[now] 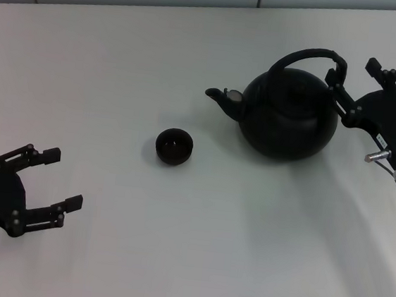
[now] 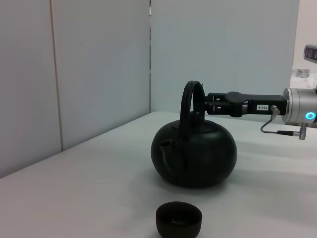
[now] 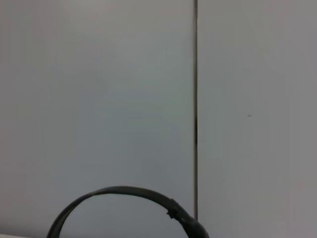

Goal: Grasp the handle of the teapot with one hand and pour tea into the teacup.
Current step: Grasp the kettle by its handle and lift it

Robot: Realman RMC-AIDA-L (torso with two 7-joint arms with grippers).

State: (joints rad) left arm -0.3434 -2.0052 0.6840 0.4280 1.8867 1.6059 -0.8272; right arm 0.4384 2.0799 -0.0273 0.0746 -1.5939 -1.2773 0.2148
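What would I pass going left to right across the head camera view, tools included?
Left tool → teacup → teapot → right tool, at the teapot's handle.

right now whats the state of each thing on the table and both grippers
teapot: upright on the table, lid on, spout toward the cup
handle: raised over the lid, right gripper at its thick end
cup: upright, standing apart from the teapot
right gripper: open, level with the handle, not closed on it
left gripper: open, low over the table, away from both
table: white, flat
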